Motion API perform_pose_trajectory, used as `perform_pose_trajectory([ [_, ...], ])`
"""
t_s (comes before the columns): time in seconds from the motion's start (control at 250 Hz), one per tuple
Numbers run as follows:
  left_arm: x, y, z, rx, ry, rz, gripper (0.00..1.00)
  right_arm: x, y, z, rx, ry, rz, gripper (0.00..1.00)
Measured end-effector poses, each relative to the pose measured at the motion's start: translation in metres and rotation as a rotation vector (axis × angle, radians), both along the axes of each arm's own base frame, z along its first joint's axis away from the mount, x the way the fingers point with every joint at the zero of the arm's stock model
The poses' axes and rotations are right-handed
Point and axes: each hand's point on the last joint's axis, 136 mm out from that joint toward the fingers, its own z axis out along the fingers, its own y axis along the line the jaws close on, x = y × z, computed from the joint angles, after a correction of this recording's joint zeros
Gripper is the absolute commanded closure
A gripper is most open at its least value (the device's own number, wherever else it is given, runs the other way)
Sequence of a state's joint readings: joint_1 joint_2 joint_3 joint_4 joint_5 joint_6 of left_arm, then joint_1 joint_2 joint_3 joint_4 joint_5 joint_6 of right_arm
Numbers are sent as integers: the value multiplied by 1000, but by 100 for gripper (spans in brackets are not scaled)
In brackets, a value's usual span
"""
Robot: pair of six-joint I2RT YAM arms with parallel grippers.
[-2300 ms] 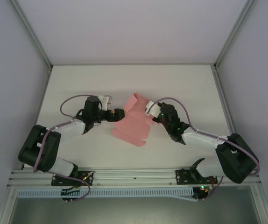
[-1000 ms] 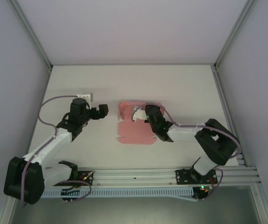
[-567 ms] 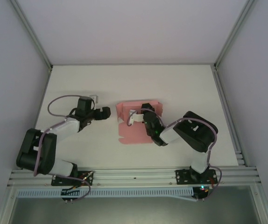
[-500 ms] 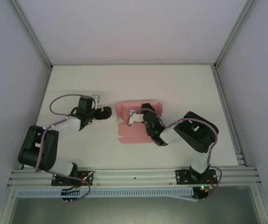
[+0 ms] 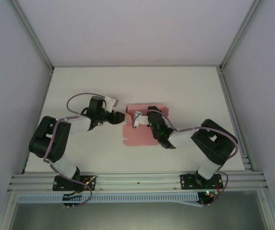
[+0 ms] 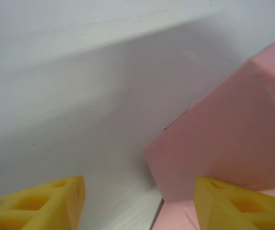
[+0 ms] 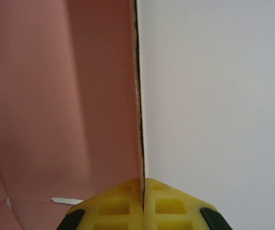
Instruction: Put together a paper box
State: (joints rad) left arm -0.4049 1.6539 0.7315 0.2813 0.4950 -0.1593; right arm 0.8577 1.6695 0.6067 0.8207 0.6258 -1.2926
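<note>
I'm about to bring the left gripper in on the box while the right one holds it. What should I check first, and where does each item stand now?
1. Right gripper clamped on a paper box panel edge: ok.
2. Left gripper open: ok, tips apart.
3. Box corner centred in the left gripper's opening: not ok, it sits toward one fingertip.
4. Box on the table, away from its edges: ok.
5. Box fully folded: not yet.

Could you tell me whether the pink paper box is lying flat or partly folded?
Partly folded: the paper box lies mostly flat, but the left wrist view shows a panel raised, and the right gripper pinches one edge.
</note>
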Motion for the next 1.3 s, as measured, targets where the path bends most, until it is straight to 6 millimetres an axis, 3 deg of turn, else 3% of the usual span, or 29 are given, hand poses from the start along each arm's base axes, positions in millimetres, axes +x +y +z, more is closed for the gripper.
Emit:
perform_pose_trajectory([
  [0.307,-8,-16,1,24,-54,-57,39,-7,-9,-11,-6,44,-27,100],
  [0.523,-27,-12,-14,49,-42,-63,40,-11,-11,-11,-19,47,-33,100],
  [0.639,-34,-9,-9,43,-52,-66,40,-12,-12,-11,-15,56,-38,100],
  [0.859,-29,-14,7,25,-103,-75,39,-15,-12,-11,-14,61,-42,100],
  [0.942,-24,-19,8,22,-109,-91,29,-14,-14,-11,-14,60,-51,100],
  [1.262,-28,-45,-1,49,-114,-132,29,-21,-14,-7,9,78,-61,100],
  [1.298,-28,-47,-1,57,-123,-127,33,-23,-14,-7,10,81,-60,100],
])
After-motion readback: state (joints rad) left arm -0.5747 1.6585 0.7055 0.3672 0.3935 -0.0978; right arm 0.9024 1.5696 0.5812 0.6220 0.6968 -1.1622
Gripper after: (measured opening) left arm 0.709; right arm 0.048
